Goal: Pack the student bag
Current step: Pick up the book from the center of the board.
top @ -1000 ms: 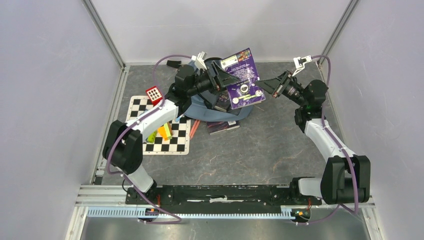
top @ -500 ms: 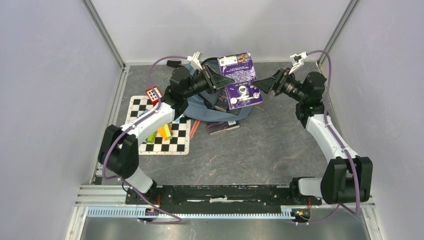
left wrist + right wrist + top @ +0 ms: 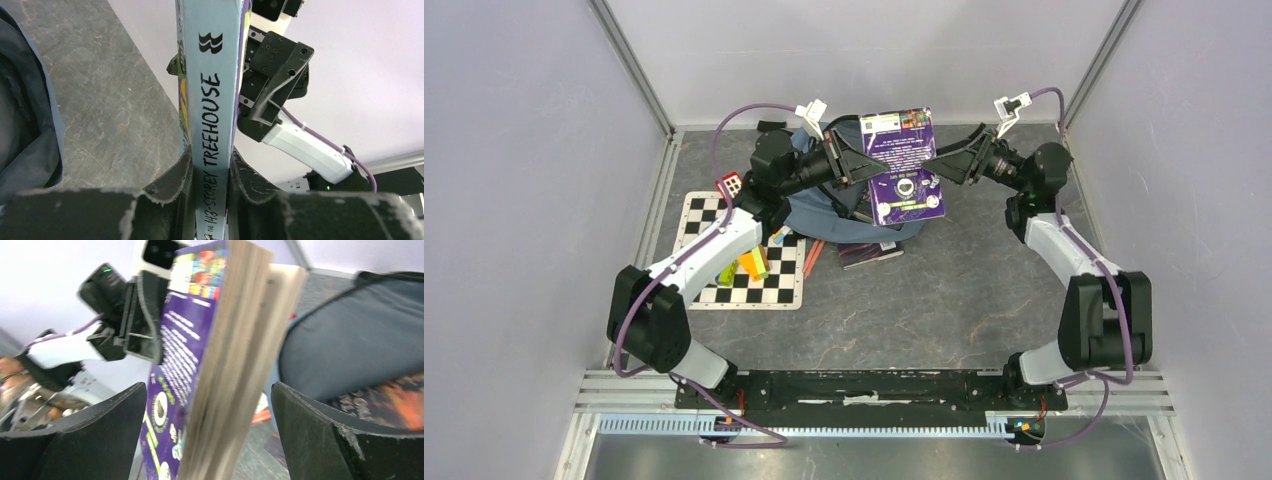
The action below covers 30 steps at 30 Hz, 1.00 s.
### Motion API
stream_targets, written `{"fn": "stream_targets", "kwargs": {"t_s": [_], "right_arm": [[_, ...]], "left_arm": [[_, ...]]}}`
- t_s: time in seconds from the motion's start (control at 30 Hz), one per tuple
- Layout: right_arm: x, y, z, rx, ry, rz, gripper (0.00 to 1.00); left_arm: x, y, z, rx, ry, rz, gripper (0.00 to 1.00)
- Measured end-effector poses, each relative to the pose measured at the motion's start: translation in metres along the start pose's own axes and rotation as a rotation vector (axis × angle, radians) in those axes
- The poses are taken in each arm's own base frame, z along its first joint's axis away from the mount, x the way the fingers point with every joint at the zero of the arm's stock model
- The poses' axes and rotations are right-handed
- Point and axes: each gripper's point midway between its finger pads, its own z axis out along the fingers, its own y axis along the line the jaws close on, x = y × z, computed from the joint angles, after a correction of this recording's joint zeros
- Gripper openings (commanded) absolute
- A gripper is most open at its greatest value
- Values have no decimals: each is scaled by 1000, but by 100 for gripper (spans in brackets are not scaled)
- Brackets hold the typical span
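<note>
One paperback hangs in the air in the upper middle of the overhead view, its purple cover facing the camera. Your left gripper is clamped on its pale blue spine, which reads "143-Storey Treehouse"; the frame's lower edge cuts off the bottom of the spine. Your right gripper stands wide, and its fingers are clear of the page edges on both sides, gripping nothing. That wrist view is blurred, so the cover's small print is unreadable.

The student bag lies on the table beneath the paperback. The left arm and the paperback hide part of it, so you cannot tell how far its mouth gapes. At the left, a chequered mat carries coloured blocks too small to name, and a red cube sits at its upper edge. A second book lies at the bag's lower edge; you cannot tell whether it is tucked under.
</note>
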Motion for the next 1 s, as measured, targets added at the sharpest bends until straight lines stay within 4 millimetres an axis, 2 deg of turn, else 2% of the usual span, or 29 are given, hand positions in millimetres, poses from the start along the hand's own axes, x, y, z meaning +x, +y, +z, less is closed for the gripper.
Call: {"fn": "stream_targets", "kwargs": {"t_s": [0.1, 0.2, 0.27, 0.4, 0.53, 0.7, 0.83, 0.93, 0.97, 1.0], "right_arm": [[-1, 20, 5, -138, -28, 96, 98], [4, 19, 10, -194, -25, 291, 98], [12, 18, 13, -208, -2, 355, 98], [17, 38, 15, -229, 30, 227, 98], [8, 64, 15, -260, 40, 85, 98], [6, 78, 17, -300, 38, 50, 97], [7, 82, 19, -312, 40, 58, 75], [9, 79, 20, -298, 42, 59, 48], [9, 77, 21, -287, 43, 55, 36], [10, 75, 21, -275, 47, 55, 27]], "left_arm": [[2, -4, -1, 12, 20, 8, 2], [0, -15, -2, 33, 29, 19, 2], [-2, -23, -4, 47, 24, 31, 2], [-5, -37, -9, 74, 17, 57, 2], [-7, -44, -10, 84, 13, 75, 2], [-3, -56, -5, 94, 35, 110, 2], [-1, -69, -1, 119, 46, 153, 2], [0, -65, 0, 97, 49, 178, 2], [0, -62, 0, 83, 48, 181, 2], [1, -57, 0, 63, 48, 180, 5]]}}
